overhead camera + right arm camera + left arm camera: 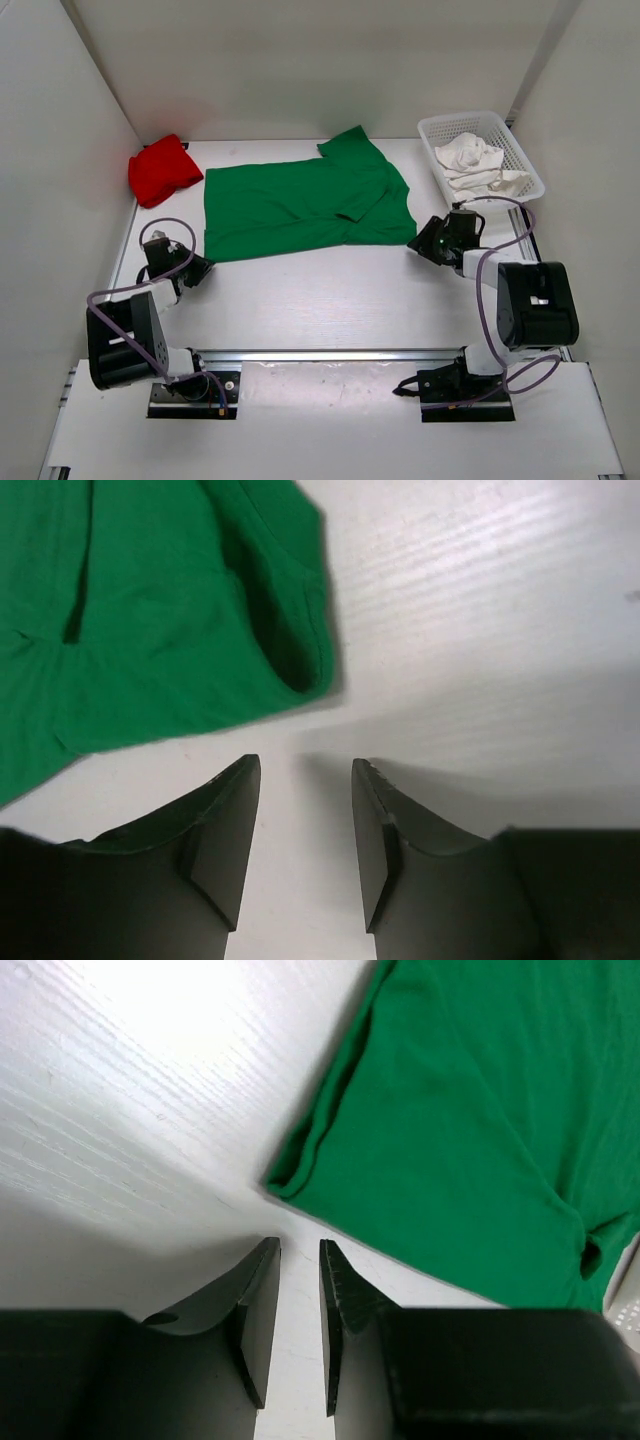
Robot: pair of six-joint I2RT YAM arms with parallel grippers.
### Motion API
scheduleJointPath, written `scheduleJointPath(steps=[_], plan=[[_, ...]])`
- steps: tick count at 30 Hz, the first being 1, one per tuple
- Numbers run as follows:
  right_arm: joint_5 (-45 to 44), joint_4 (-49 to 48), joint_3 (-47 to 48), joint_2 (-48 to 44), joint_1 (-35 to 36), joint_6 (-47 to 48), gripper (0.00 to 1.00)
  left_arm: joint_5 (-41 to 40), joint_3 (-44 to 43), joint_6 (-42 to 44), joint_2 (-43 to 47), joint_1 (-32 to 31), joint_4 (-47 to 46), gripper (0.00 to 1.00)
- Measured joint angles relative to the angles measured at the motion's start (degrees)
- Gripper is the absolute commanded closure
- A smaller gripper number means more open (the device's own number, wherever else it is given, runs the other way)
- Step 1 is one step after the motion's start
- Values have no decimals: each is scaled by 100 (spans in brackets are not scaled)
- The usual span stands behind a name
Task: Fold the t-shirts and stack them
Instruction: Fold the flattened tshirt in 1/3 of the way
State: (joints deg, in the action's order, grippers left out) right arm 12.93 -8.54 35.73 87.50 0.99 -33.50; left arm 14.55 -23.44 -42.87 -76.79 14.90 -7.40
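Observation:
The green t-shirt lies spread on the table's middle, one sleeve folded over at the right. It also shows in the left wrist view and the right wrist view. The red t-shirt is bunched at the back left. The white t-shirt is crumpled in the basket. My left gripper is empty, jaws a narrow gap apart, just short of the green shirt's near left corner. My right gripper is open and empty by the shirt's near right corner.
The white mesh basket stands at the back right. White walls close in the table on the left, back and right. Purple cables loop over both arms. An aluminium rail runs along the near edge.

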Motion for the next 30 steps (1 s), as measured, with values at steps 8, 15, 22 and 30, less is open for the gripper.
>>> scheduleJointPath(steps=[8, 15, 22, 30], plan=[[160, -393, 398, 678, -44, -96, 85, 20, -212, -57, -590, -201, -352, 70], [243, -442, 505, 844, -136, -149, 100, -70, -289, -184, -811, -323, -557, 89], [210, -422, 470, 743, -192, -234, 100, -188, -446, -227, -955, -337, -555, 100], [162, -407, -793, -787, -417, -573, 100, -197, -214, -179, -525, -271, -328, 100]])
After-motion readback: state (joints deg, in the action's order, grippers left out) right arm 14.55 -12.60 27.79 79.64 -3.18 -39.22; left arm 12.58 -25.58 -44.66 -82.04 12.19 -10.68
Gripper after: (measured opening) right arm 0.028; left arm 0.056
